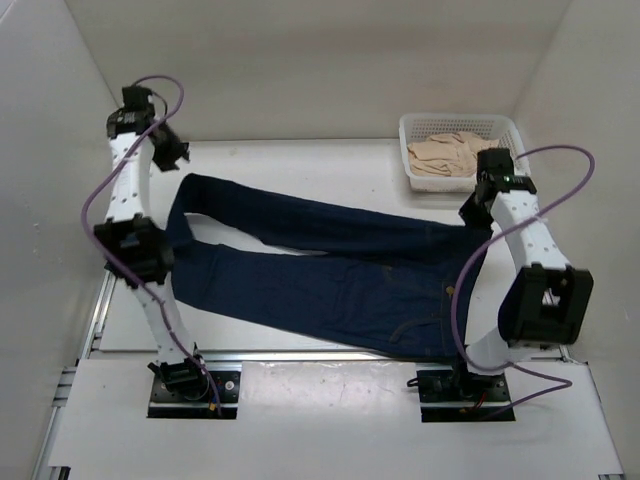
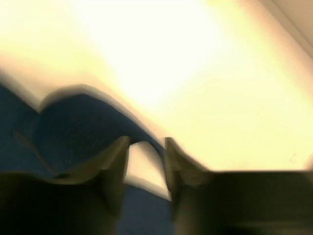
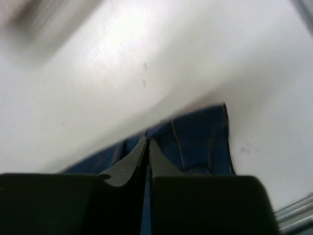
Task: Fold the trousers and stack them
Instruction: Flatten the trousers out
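A white slatted basket [image 1: 455, 120] is sitting at the upper right of the top view, against the back corner, and is holding a crumpled beige cloth [image 1: 450, 155]. The trousers [image 1: 330, 280] are lying flat across the middle of the white table [image 1: 300, 160], outside the basket, with the waist at lower right and both legs running toward the upper left; tan stitching is showing at the waist end. The left gripper [image 1: 172, 152] is hanging at the upper left, just above the leg ends. In its blurred wrist view the left gripper [image 2: 145, 161] is standing with fingers spread, bare table showing between them and the trousers [image 2: 73, 127] filling the lower left. The right gripper [image 1: 470, 210] is sitting at the waist end, just below the basket. In the right wrist view the right gripper [image 3: 147, 147] is showing its fingers pressed together over the edge of the trousers [image 3: 200, 142]; whether fabric is caught between them cannot be told. Plain pale walls [image 1: 300, 60] are enclosing the table on three sides.
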